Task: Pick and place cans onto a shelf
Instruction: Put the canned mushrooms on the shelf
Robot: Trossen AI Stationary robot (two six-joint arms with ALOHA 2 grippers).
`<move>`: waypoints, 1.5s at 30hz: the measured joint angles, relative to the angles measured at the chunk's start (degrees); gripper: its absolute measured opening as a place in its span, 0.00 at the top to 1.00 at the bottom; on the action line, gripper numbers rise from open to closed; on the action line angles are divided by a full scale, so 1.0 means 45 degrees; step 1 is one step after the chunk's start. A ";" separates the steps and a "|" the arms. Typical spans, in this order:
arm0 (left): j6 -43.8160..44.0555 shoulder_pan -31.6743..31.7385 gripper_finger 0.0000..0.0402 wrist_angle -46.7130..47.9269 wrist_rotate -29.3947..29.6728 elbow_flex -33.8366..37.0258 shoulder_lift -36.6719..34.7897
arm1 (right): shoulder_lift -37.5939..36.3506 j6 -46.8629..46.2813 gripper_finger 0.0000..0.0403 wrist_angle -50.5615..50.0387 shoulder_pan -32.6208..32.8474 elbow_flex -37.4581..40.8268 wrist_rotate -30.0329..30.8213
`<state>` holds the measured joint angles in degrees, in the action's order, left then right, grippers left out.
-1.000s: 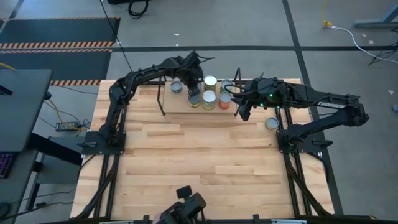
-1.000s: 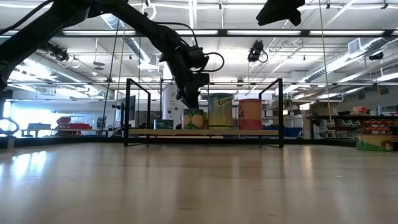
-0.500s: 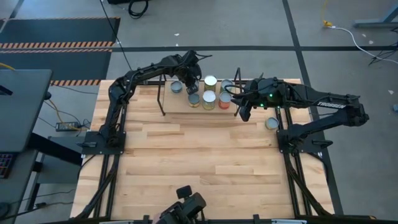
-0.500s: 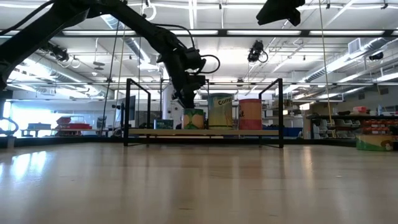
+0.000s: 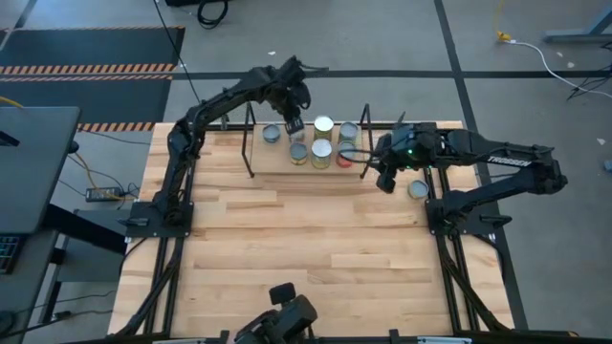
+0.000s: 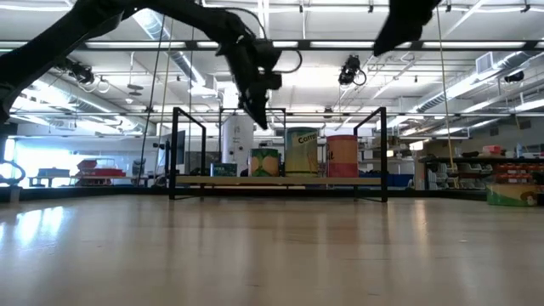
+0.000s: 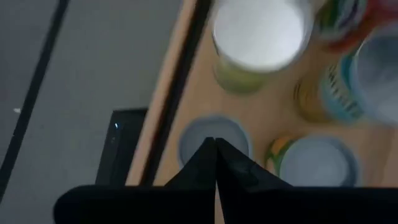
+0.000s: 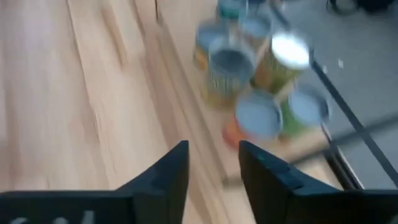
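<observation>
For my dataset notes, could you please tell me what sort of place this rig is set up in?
Probably an industrial lab or workshop hall: long ceiling strip lights, grey concrete floor with hazard-striped black mats, and stocked shelving beyond the light wooden table.

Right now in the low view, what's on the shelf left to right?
Left black end frame → small dark-labelled can → green-yellow can → tall corn-labelled can → orange-red can → right black end frame.

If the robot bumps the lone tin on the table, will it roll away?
Probably not. The small silver-lidded tin stands upright on the wooden tabletop, so a nudge would likely slide it. It looks short and squat, so hard to tip. Knocked onto its round side, it could roll.
</observation>
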<state>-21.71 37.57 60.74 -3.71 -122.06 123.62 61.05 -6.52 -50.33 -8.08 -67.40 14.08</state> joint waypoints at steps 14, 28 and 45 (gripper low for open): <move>0.2633 -0.0892 0.98 -0.0268 -0.3229 -0.1113 -0.3935 | -0.0692 -0.5575 0.14 -0.7478 -0.0024 0.0063 0.0046; 0.3021 -0.3175 0.98 0.0554 -0.2789 -0.1127 -0.7596 | -0.1763 -1.5567 0.05 -0.7376 -0.2761 0.3330 0.0415; 0.3015 -0.5323 0.98 0.1574 -0.2753 -0.1112 -0.7622 | -0.0711 -1.8594 0.08 -0.4673 -0.9899 0.3934 -0.2326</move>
<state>-8.14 13.62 67.82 -16.10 -127.07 89.32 57.85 -90.19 -71.36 -52.62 -49.69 3.61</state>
